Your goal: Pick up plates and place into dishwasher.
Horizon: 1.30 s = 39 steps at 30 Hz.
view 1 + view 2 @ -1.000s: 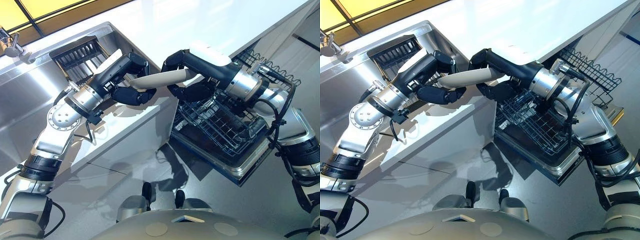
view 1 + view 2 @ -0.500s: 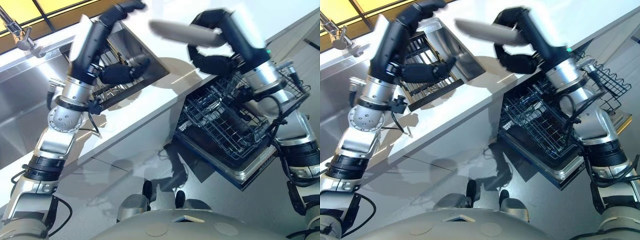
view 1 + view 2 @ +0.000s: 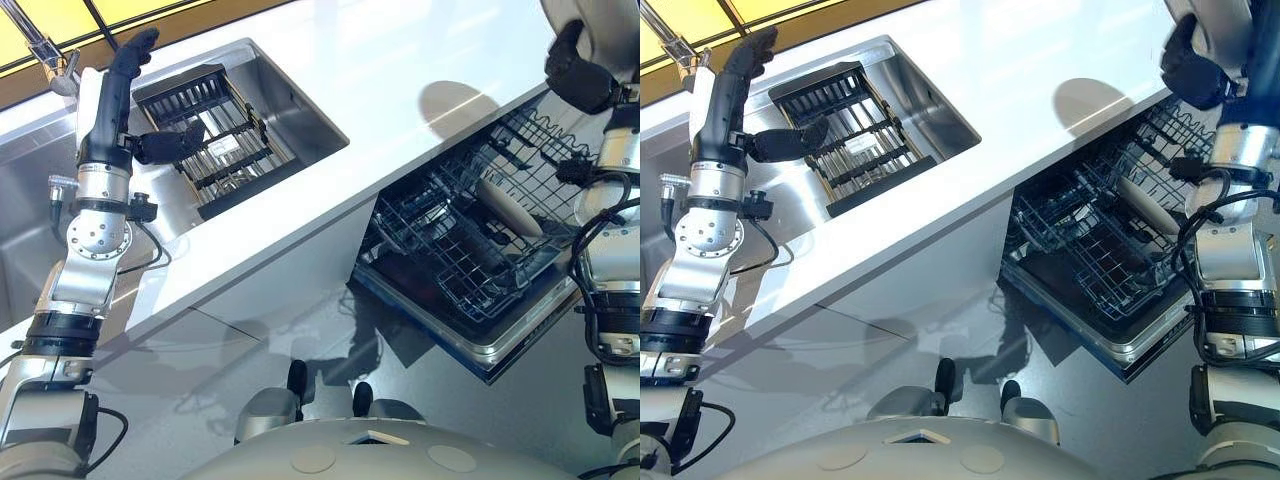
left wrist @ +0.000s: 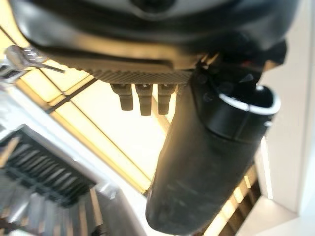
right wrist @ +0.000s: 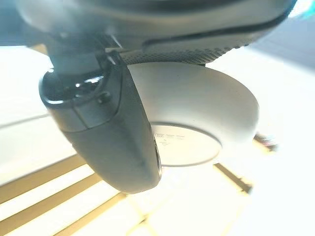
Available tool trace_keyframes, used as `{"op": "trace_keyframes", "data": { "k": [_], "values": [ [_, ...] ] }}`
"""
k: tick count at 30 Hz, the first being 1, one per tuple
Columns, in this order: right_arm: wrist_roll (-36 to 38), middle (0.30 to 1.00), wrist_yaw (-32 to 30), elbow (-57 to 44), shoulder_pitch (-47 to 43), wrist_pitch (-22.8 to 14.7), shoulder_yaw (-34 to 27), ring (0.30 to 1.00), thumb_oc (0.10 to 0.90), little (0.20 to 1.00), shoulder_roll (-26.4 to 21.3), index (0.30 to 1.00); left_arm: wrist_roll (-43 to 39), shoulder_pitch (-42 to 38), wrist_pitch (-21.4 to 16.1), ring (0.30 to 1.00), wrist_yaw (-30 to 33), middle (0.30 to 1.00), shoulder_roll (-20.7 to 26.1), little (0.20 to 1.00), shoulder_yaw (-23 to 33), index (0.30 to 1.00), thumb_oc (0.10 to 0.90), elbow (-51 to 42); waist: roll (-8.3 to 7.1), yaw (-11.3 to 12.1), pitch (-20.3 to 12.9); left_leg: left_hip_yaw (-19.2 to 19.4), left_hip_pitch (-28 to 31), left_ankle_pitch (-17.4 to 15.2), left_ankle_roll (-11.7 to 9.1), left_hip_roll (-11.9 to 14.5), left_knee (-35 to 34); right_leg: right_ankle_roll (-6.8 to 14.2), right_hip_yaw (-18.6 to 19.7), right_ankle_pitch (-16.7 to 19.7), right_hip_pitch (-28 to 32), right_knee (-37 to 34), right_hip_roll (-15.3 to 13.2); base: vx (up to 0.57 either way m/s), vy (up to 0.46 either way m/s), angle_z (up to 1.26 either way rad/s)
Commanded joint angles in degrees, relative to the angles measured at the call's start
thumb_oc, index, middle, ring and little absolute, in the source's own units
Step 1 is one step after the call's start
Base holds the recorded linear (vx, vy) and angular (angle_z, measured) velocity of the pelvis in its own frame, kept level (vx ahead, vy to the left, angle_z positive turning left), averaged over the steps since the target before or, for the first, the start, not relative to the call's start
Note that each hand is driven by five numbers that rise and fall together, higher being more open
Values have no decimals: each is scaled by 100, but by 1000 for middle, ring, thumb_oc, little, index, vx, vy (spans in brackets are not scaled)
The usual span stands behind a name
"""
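White counter [image 3: 400, 60] is bare between the sink [image 3: 300, 100] and the dishwasher rack [image 3: 450, 250], which is pulled out below the counter edge. Right hand [image 3: 580, 75], raised at the far right above the rack, grips a pale plate [image 5: 197, 123], thumb across its underside; its long axis can't be told. Left hand [image 3: 125, 85] hangs over the sink, fingers straight, holding nothing; a dark drainer [image 3: 215, 140] sits in the sink, and another plate [image 3: 508, 207] stands on edge in the rack.

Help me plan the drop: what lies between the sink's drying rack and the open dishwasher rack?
Bare white countertop, carrying a round shadow, separates the drying rack from the dishwasher rack; left eye view.
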Motion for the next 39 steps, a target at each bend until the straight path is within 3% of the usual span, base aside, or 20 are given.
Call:
{"op": "trace_keyframes", "data": {
  "k": [1, 10, 16, 24, 27, 32, 39],
  "values": [
    [571, 300, -576, -90, 102, -304, -616, 300, 100, 200, -257, 300, -252, -123, -314, 900, 388, 900, 35, 900, 460, 900, 800, 163, 230, -74, -814, 395, 378, -954, 16, -86, 5, 104, -6, -564, -322, 466, 404, 60, 14, -5],
    [628, 300, 835, -667, 1355, -927, -618, 300, 100, 200, 696, 300, 66, 443, -217, 900, 512, 900, -470, 900, 791, 900, 800, -49, 340, -277, -658, 464, 348, -928, 53, -46, 5, 102, 28, -599, -447, 591, 379, 36, 20, -10],
    [418, 300, 1664, -1265, 1969, -1118, -528, 300, 100, 200, 1158, 300, 263, 833, -136, 900, 708, 900, -718, 900, 1033, 900, 800, -227, 406, -416, -537, 487, 287, -879, 55, -30, 5, 99, 34, -630, -585, 729, 354, 13, 31, -8],
    [101, 300, 2024, -1851, 2233, -1379, -319, 300, 100, 200, 1130, 300, 281, 1087, -64, 900, 926, 900, -887, 900, 1178, 900, 800, -219, 490, -451, -416, 431, 181, -799, 44, -51, 6, 96, 35, -652, -743, 862, 334, 4, 33, 0],
    [14, 300, 2261, -1807, 2271, -1085, -181, 300, 100, 200, 1135, 300, 229, 1151, -108, 900, 924, 900, -923, 900, 1209, 900, 800, -158, 507, -418, -384, 408, 143, -777, 26, -67, 20, 96, 9, -665, -773, 900, 318, 3, 32, 3],
    [-35, 300, 2804, -1149, 2350, 56, 238, 300, 100, 200, 1165, 300, 79, 1267, -192, 900, 871, 900, -931, 900, 1249, 900, 800, -171, 485, -314, -355, 353, 133, -764, -10, -80, 17, 104, -93, -705, -754, 923, 278, 1, 18, 7],
    [-483, 300, 2309, 341, 1946, 1140, 1067, 300, 100, 200, 1193, 300, -17, 1119, -70, 900, 938, 900, -939, 900, 888, 900, 800, -183, 471, -94, -287, 251, 143, -710, -54, -81, 43, 90, -244, -713, -685, 975, 250, 3, 8, 10]
  ]
}}
